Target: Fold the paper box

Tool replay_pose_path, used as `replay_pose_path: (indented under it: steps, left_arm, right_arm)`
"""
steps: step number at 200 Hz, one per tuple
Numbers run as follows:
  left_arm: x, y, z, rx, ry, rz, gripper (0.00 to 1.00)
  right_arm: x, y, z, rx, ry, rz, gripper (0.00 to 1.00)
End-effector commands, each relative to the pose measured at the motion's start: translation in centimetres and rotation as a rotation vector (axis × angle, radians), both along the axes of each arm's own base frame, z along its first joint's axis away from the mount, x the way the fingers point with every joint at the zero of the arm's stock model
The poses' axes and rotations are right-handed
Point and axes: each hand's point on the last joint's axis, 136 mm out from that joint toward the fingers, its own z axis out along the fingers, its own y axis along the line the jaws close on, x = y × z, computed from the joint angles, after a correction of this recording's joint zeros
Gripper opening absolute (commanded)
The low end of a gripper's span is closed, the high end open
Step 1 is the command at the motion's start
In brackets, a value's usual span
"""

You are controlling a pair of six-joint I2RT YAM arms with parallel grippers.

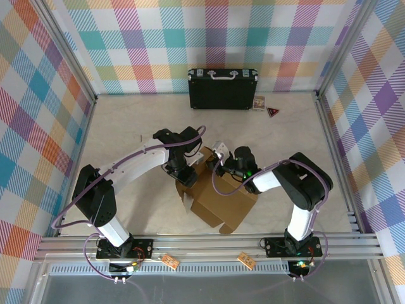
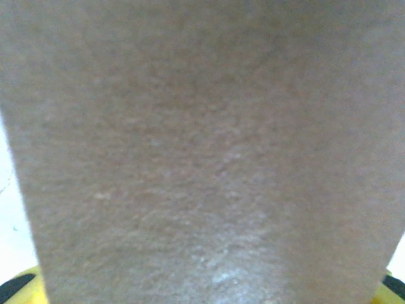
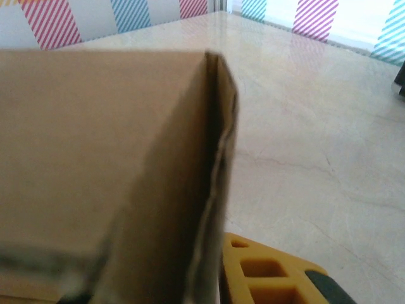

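The paper box (image 1: pixel 223 204), brown cardboard and partly folded, lies in the middle of the table with a flap sticking out at its left. My left gripper (image 1: pixel 180 172) is down on its upper left edge. In the left wrist view, cardboard (image 2: pixel 202 152) covers the gap between the yellow fingertips (image 2: pixel 18 289), which peek out at the two bottom corners. My right gripper (image 1: pixel 223 166) is at the box's top edge. In the right wrist view, an upright box wall (image 3: pixel 95 158) stands hard against one yellow finger (image 3: pixel 272 276) and hides the other.
A black hard case (image 1: pixel 223 88) stands at the back wall. A small card (image 1: pixel 258 102) and a red triangle (image 1: pixel 273 112) lie to its right. Metal frame rails (image 1: pixel 190 245) run along the near edge, and bare marble tabletop (image 3: pixel 316 126) lies beyond the box.
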Motion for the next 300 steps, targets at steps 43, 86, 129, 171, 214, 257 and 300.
replay_pose_path:
  steps: [43, 86, 129, 171, 214, 257, 300]
  left_arm:
    - [0.3, -1.2, 1.4, -0.057, -0.02, -0.037, 0.44]
    - [0.1, -1.0, 1.3, -0.048, -0.016, -0.033, 0.44]
    - [0.3, -1.1, 1.5, -0.049, -0.022, -0.033, 0.44]
    - [0.6, -1.2, 1.5, -0.044, -0.025, -0.03, 0.44]
    - [0.8, -1.2, 1.5, -0.037, -0.024, -0.033, 0.44]
    - [1.2, -1.3, 1.7, -0.031, -0.035, -0.035, 0.44]
    - [1.7, -1.3, 1.4, -0.007, -0.041, -0.036, 0.44]
  right_arm:
    - [0.2, 0.3, -1.5, -0.03, 0.015, -0.008, 0.07]
    - [3.1, -1.9, -0.9, -0.034, 0.044, -0.238, 0.0]
    - [3.3, -2.1, -0.9, -0.039, 0.046, -0.255, 0.0]
    - [2.3, -0.5, -0.5, 0.002, 0.074, -0.155, 0.05]
    - [1.1, -0.2, -0.3, -0.001, 0.046, -0.083, 0.28]
    - [0.9, -1.1, -0.5, -0.018, 0.031, -0.105, 0.37]
    - [0.3, -1.9, 0.1, -0.014, -0.025, -0.081, 0.51]
